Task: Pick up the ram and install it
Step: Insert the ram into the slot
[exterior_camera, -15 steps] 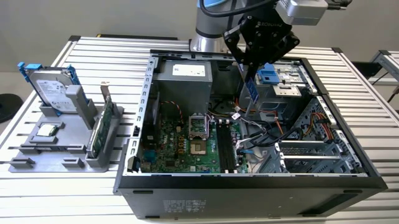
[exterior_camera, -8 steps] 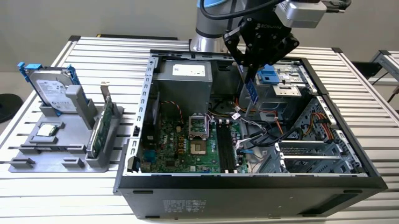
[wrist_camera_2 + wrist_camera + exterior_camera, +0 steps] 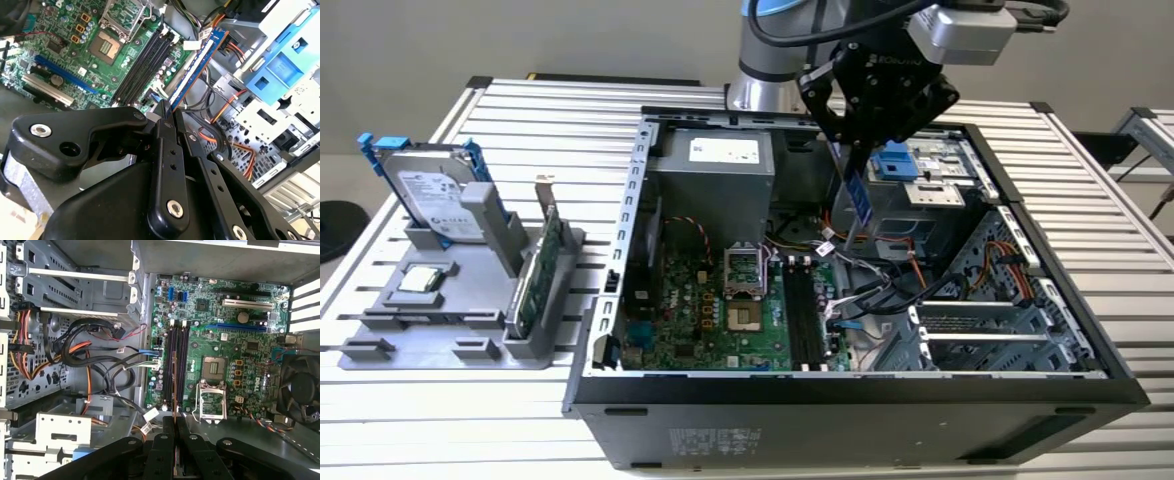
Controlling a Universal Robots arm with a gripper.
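Blue-edged and thin, the ram [image 3: 197, 65] sits clamped in the end effector [image 3: 167, 107]. The first wrist view shows it edge-on over the black memory slots [image 3: 183, 355]; the exterior view, upright over the open case [image 3: 640, 200].

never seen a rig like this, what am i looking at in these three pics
A robot arm reaches over an open computer case lying on a slatted table. The exterior view is from a camera off the arm; both wrist views come from cameras riding on it, looking past its black hand. The hand grips the ram, a thin memory stick, above the motherboard. On the exterior view's left, a grey stand holds a hard drive and a green card.
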